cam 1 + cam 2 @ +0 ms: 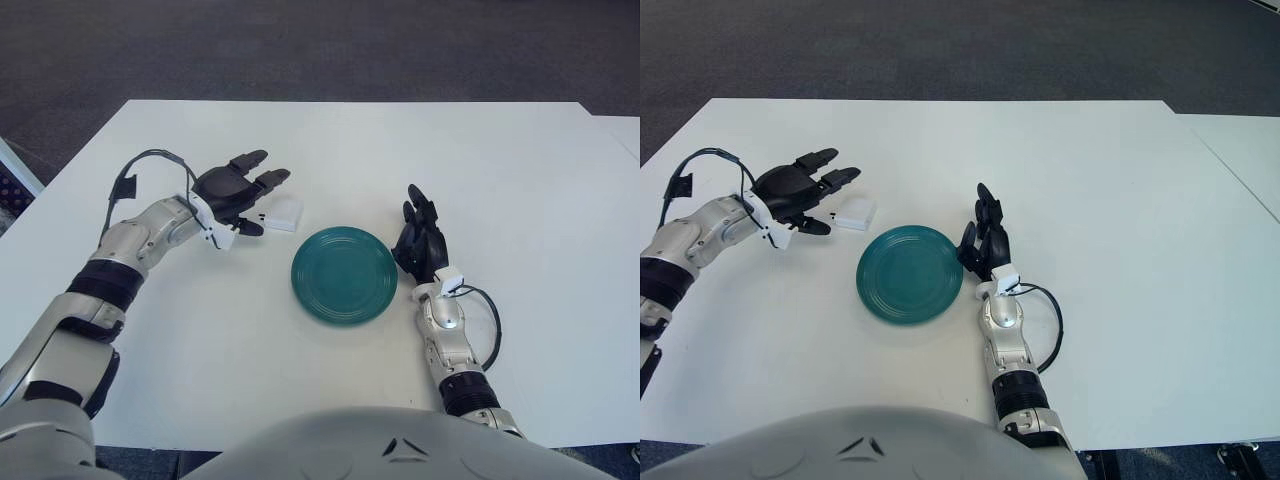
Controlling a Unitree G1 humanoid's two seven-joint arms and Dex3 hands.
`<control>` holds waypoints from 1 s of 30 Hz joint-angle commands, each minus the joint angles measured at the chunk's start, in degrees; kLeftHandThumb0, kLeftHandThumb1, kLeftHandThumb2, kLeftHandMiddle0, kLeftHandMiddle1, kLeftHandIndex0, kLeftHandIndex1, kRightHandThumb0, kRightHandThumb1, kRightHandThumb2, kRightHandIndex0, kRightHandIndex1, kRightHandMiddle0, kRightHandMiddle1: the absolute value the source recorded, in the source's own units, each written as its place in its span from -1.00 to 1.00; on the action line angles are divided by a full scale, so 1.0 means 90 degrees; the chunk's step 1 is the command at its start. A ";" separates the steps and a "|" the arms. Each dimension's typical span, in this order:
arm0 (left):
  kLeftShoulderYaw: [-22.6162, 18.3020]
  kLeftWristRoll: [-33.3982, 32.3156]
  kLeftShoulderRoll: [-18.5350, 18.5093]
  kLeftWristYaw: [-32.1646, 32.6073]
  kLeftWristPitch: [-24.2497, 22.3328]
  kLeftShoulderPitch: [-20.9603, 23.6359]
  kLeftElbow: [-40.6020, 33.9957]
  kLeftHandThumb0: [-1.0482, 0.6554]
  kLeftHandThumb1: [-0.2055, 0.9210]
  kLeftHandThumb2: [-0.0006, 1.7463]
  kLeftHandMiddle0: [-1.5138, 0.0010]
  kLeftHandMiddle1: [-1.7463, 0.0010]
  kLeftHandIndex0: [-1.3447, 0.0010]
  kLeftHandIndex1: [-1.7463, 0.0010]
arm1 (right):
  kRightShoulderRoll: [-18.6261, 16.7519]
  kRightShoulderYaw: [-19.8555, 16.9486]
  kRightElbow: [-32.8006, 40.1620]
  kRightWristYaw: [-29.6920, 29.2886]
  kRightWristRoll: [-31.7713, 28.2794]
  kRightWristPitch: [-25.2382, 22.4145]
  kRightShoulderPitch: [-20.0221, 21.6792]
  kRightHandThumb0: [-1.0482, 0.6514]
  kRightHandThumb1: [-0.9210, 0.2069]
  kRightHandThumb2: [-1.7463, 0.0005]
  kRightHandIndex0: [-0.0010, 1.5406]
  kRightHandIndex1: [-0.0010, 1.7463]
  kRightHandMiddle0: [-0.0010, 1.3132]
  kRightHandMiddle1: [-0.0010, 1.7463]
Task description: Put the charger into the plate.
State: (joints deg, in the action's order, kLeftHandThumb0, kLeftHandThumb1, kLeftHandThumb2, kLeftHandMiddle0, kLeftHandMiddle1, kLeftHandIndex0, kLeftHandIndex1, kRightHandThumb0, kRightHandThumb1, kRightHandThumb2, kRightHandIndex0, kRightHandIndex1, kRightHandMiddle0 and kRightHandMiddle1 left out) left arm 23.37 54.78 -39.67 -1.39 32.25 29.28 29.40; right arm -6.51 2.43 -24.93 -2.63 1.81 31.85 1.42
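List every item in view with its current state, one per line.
Small white square charger: flat on the table, left of the plate, not grasped.
Round teal plate: upright on the white table, nothing in it.
Left hand: fingers spread, beside the charger.
Right hand: idle, fingers relaxed, at the plate's right edge.

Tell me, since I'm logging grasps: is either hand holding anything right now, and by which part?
Nothing is held. The left hand reaches the charger with fingers spread, not closed on it. The right hand shows beside the plate, holding nothing.
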 commanded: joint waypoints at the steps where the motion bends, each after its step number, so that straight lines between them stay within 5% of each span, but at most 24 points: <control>1: 0.0232 0.0136 0.0067 0.0164 -0.0002 0.0253 0.0314 -1.00 1.00 -0.41 1.00 1.00 1.00 0.61 | -0.0046 -0.0096 -0.1198 0.0105 -0.0166 0.0347 -0.0798 -0.58 -1.00 -0.15 -0.89 -1.00 -1.00 -0.57; 6: 0.0374 0.0137 0.0141 0.0219 0.0004 0.0319 0.0540 -1.00 1.00 -0.41 1.00 1.00 1.00 0.61 | -0.0097 -0.0163 -0.1181 0.0017 -0.0151 0.0326 -0.0840 -0.57 -1.00 -0.16 -0.89 -1.00 -1.00 -0.58; 10: 0.0510 0.0151 0.0258 0.0258 -0.0006 0.0405 0.0812 -1.00 1.00 -0.41 1.00 1.00 1.00 0.61 | 0.0209 -0.0328 -0.1178 0.0850 -0.0663 -0.0103 -0.0910 -0.58 -1.00 -0.18 -0.91 -1.00 -1.00 -0.63; 18: 0.0598 -0.0041 0.0422 0.0066 -0.0050 0.0528 0.1177 -1.00 1.00 -0.44 1.00 1.00 1.00 0.59 | -0.0067 -0.0325 -0.1063 0.0521 -0.0397 -0.0381 -0.0815 -0.58 -1.00 -0.15 -0.90 -0.99 -1.00 -0.66; 24: 0.0622 -0.0166 0.0596 -0.0083 -0.0197 0.0624 0.1427 -1.00 1.00 -0.43 1.00 1.00 1.00 0.57 | -0.0213 -0.0239 -0.1073 0.0038 -0.0069 -0.0072 -0.0817 -0.57 -1.00 -0.12 -0.87 -0.99 -1.00 -0.61; 30: 0.0619 -0.0279 0.0783 -0.0295 -0.0445 0.0689 0.1615 -1.00 1.00 -0.38 1.00 1.00 1.00 0.55 | -0.0217 -0.0155 -0.1135 0.0211 -0.0207 0.0272 -0.0865 -0.54 -1.00 -0.15 -0.85 -0.99 -1.00 -0.55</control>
State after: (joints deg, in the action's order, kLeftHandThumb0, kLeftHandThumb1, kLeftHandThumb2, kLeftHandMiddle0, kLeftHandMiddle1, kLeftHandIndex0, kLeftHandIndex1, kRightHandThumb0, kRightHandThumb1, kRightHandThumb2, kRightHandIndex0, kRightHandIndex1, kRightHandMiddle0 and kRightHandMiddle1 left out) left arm 28.28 53.15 -33.56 -2.28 30.14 33.68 42.23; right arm -6.71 1.63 -25.21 -1.15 1.71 31.94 1.48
